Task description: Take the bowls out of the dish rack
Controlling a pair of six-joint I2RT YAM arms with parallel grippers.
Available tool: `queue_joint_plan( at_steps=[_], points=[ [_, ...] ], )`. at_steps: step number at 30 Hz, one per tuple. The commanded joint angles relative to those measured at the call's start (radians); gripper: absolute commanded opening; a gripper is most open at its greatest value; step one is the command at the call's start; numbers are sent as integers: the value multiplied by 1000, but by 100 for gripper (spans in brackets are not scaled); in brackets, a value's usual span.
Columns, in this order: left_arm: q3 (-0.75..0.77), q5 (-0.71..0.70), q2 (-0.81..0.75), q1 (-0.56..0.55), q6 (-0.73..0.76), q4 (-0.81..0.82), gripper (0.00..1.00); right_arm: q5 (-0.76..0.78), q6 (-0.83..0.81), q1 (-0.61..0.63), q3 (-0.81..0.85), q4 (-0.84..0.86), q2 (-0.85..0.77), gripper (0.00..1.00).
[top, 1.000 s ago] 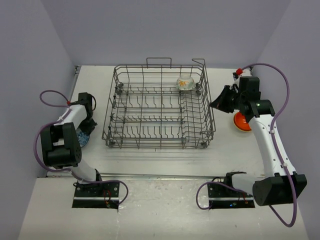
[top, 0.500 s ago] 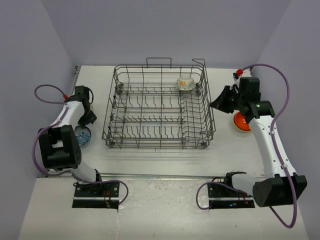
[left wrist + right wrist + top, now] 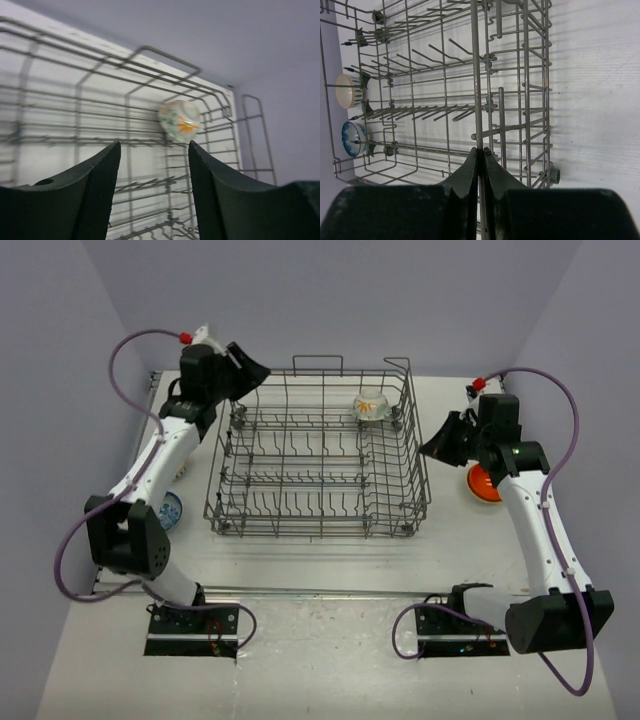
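The grey wire dish rack (image 3: 312, 531) stands mid-table. One white bowl with orange and green marks (image 3: 370, 406) leans in its back right corner; the left wrist view shows that bowl (image 3: 180, 120) ahead of my fingers. My left gripper (image 3: 255, 370) hovers open and empty at the rack's back left corner, well short of the bowl. My right gripper (image 3: 432, 448) is shut on a wire of the rack's right rim (image 3: 479, 100). An orange bowl (image 3: 484, 483) sits on the table right of the rack, and a blue-patterned bowl (image 3: 170, 508) left of it.
Through the rack, the right wrist view shows a pale yellow bowl (image 3: 346, 90) and the blue-patterned bowl (image 3: 353, 138) on the table at its left side. Purple-grey walls close in the table on three sides. Cables loop off both arms.
My left gripper opened, rose away from the blue-patterned bowl on the table and swung up to the rack's back left corner. The right arm has not moved.
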Motion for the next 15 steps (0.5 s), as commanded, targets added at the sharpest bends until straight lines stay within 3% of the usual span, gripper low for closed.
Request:
queue_joint_plan(
  at_steps=[1,5,9,15],
  points=[
    [128,277,194,-145,-50,261,56,37,-26,13,9,-123,37,2],
    [244,230,321,-239,-21,186,56,100,-54,13,136,-171,46,15],
    [264,153,363,-249,-20,87,52,155,-68,15,285,-223,69,32],
    [354,124,445,-247,19,-9,50,178,-79,36,500,-265,143,45]
  ],
)
